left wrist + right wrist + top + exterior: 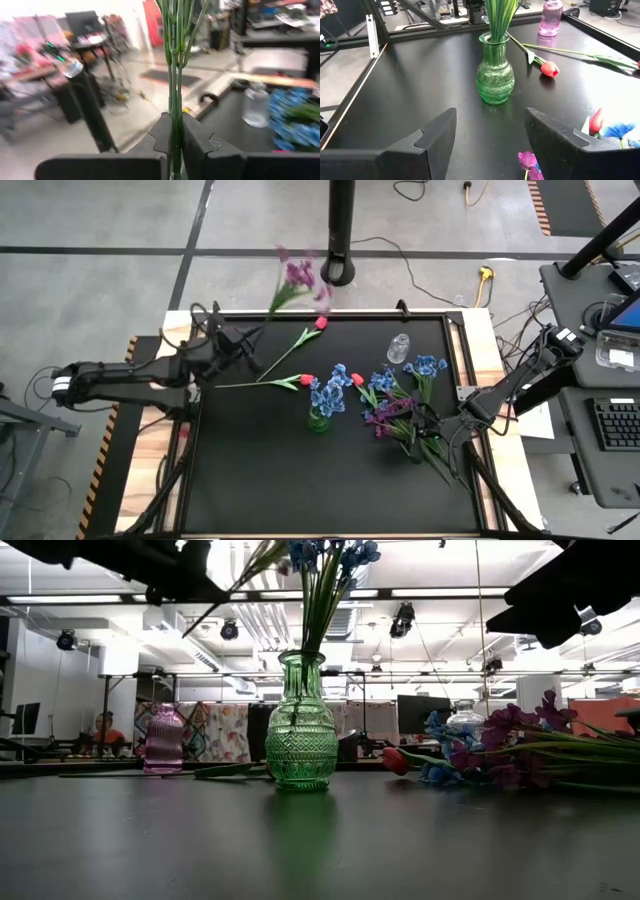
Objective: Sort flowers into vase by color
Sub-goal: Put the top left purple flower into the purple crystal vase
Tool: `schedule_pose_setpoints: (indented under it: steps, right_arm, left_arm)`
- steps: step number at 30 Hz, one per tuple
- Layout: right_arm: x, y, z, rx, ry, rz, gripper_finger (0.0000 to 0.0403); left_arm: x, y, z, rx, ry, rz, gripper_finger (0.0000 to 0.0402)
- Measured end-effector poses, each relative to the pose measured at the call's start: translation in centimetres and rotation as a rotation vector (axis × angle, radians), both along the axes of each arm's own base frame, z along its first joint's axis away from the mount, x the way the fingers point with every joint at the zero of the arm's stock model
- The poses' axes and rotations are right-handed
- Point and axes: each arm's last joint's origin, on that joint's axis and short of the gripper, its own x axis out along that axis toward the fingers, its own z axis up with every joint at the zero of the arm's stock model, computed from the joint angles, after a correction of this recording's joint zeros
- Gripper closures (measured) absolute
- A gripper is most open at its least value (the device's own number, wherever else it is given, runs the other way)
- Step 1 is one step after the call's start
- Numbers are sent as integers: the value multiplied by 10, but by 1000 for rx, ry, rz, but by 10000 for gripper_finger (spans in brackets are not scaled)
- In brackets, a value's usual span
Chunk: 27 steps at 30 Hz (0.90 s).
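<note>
My left gripper is raised at the table's far left, shut on a purple flower whose blossoms show over the table's far edge. A green vase at the table's middle holds blue flowers. Two red tulips lie flat on the table left of the vase. A pile of blue and purple flowers lies on the right. My right gripper hangs open, level over the pile's near side, touching nothing. A pink vase stands at the far left, a clear vase at the far right. My left gripper pinches the purple flower's thin green stems between its two fingers. The fingers point level toward the table's right side and lie across the stems. The flower is lifted clear of the table, its stems rising past the fingers to the blossoms.
The table's black top is bare along its near half. A dark post stands just beyond the far edge. Desks with a keyboard lie off the right edge.
</note>
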Motion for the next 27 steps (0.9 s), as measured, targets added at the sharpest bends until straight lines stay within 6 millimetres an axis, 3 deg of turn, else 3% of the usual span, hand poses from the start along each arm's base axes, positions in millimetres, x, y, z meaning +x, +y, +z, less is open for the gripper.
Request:
schedule_pose_setpoints:
  steps: [3, 7, 13, 20, 27]
  right_arm:
    - [0, 0, 0, 0, 0, 0, 177]
    - [0, 0, 0, 0, 0, 0, 177]
    - [0, 0, 0, 5, -1, -1, 177]
    - [0, 0, 0, 8, -2, -1, 177]
    - [0, 0, 0, 8, -3, -2, 177]
  left_arm:
    - [-3, 14, -1, 36, -29, 35, 395]
    - [-9, 31, -5, 77, -127, -94, 395]
    - [-29, 53, -32, 138, -164, -140, 395]
    - [-54, 62, -52, 218, -256, -23, 395]
    - [-69, 69, -71, 185, -263, 171, 395]
